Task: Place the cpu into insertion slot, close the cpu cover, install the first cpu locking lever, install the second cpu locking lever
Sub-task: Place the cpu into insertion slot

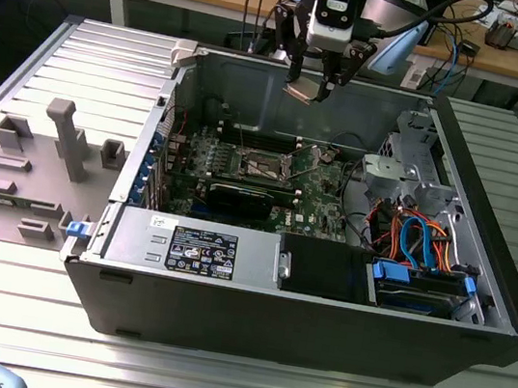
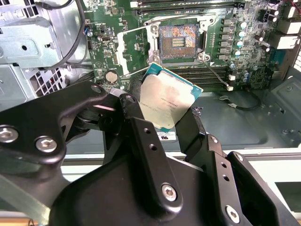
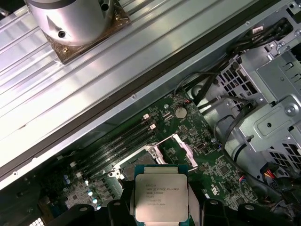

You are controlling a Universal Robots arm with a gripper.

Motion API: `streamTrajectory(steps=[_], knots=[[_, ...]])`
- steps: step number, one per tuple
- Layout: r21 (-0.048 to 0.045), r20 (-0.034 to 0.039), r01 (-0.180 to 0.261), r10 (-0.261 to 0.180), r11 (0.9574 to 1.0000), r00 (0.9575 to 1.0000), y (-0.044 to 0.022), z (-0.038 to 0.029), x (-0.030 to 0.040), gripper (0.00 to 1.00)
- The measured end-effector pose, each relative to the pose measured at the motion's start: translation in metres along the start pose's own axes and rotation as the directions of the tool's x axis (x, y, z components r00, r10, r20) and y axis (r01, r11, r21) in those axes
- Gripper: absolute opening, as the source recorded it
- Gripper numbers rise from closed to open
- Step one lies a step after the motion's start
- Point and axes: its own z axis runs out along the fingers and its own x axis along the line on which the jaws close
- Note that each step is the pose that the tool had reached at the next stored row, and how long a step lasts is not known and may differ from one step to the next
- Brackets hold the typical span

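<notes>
Gripper point(image 1: 311, 85) holds cpu point(image 1: 305, 93) in the air over an open computer case point(image 1: 269, 322).

Seen in the exterior view, the arm hangs near the case's far wall, well above the green motherboard point(image 1: 321, 201), and the case lies on its side on a ribbed metal table point(image 1: 213, 373). In both wrist views the black fingers point(image 2: 130, 110) pinch the chip by two opposite edges, its dull silver top showing and tilted. The insertion slot point(image 2: 178, 43) sits near the middle of the motherboard, bare and uncovered, apart from the cpu. The cpu cover point(image 2: 121, 50) stands swung open, hinged at one edge of the slot, with green board visible through its square window.
</notes>
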Motion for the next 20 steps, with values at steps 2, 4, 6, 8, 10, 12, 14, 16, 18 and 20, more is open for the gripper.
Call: streamTrajectory(steps=[2, 4, 6, 8, 10, 12, 14, 16, 18, 20], knots=[[0.0000, 0.0001, -0.002, 0.002, 1.0000, 1.0000, 0.0000, 0.0000, 0.0000, 0.54], [0.0000, 0.0003, -0.004, 0.004, 1.0000, 1.0000, 0.0000, 0.0000, 0.0000, 0.54], [-0.0002, 0.0005, -0.006, 0.006, 1.0000, 1.0000, 0.0000, 0.0001, 0.0000, 0.54], [-0.0004, 0.0015, -0.017, 0.017, 0.9999, 0.9999, 0.0000, 0.0004, 0.0000, 0.54], [-0.0006, 0.0041, -0.043, 0.043, 0.9991, 0.9991, -0.0001, 0.0010, 0.0000, 0.54], [-0.0004, 0.0052, -0.054, 0.054, 0.9986, 0.9985, -0.0003, 0.0013, 0.0000, 0.54], [-0.0006, 0.0056, -0.058, 0.058, 0.9983, 0.9983, -0.0008, 0.0017, 0.0000, 0.54], [-0.0009, 0.0071, -0.073, 0.073, 0.9973, 0.9973, -0.0009, 0.0024, 0.0000, 0.54], [-0.0015, 0.0097, -0.102, 0.102, 0.9948, 0.9947, -0.0010, 0.0029, 0.0000, 0.54], [-0.0026, 0.0127, -0.136, 0.136, 0.9907, 0.9906, -0.0010, 0.0033, 0.0000, 0.54]])
